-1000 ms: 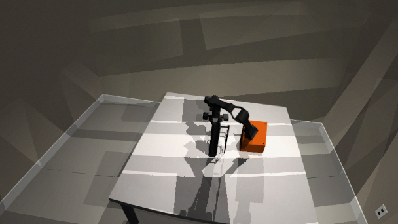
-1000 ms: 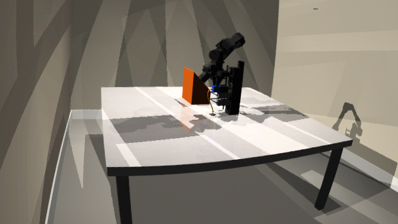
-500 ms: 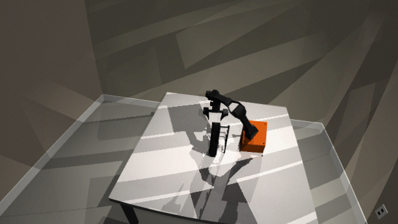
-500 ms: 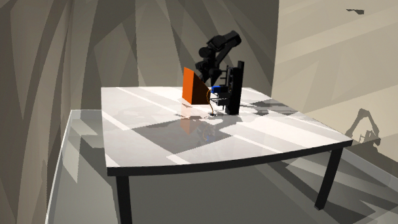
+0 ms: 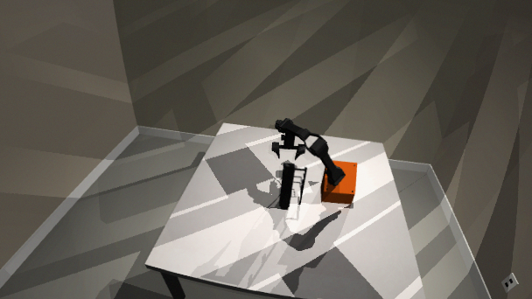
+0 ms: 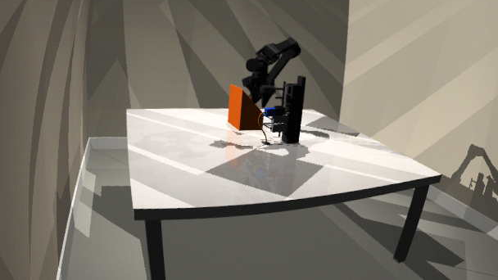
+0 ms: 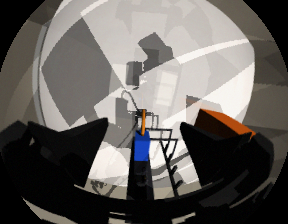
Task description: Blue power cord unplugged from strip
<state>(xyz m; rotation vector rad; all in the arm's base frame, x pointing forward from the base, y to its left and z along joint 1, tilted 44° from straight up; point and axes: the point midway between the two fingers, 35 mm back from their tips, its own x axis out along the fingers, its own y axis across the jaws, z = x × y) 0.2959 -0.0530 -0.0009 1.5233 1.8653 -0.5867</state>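
Table: glossy pale slab top, dark square legs.
Gripper: matte black, fingers spread wide, nothing between them, raised above the strip's upper end.
Power strip: tall black bar standing upright, thin wire rungs on one side.
Blue plug: small blue block beside the strip's face; whether seated cannot be told.
Cord: thin, orange-looking, curving to the tabletop.
Base block: orange, boxy, flat-faced.
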